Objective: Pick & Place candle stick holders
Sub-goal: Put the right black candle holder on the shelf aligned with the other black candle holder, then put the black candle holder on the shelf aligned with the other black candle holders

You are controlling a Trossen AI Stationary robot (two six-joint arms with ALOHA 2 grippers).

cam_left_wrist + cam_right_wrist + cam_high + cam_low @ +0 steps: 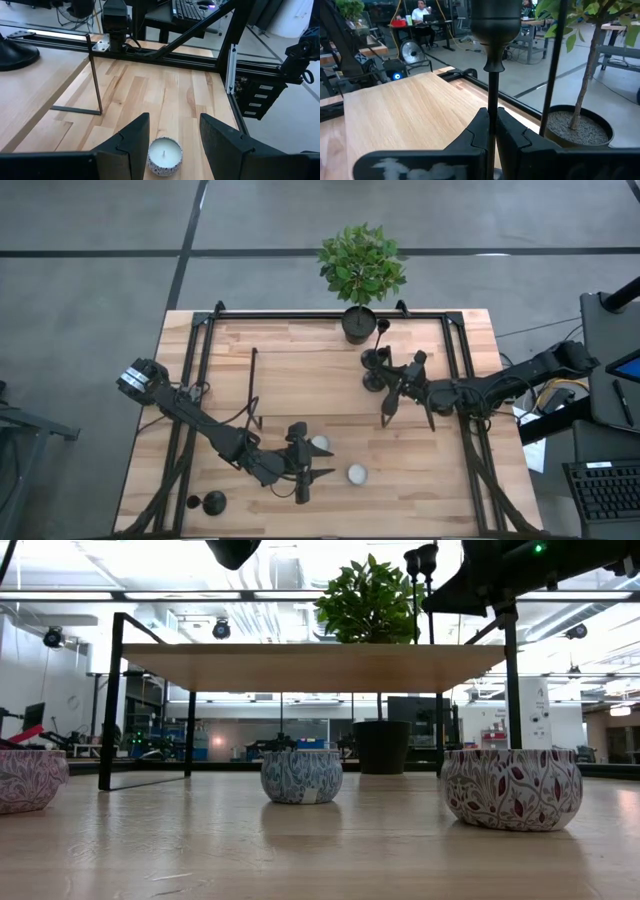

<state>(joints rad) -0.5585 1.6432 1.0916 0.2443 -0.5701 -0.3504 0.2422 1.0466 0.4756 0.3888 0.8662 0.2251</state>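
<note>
the right gripper (491, 131) pinches a candle stick holder (493, 60) by its stem, plant pot (576, 125) at its 3 o'clock. the left gripper (173, 136) hangs spread over a tealight candle (164, 155).

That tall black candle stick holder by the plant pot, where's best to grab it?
Grip the candle stick holder on its thin stem, below the wider cup, coming in sideways so the jaws close across it. The right end effector is shut there; the cup should stop it slipping through.
</note>
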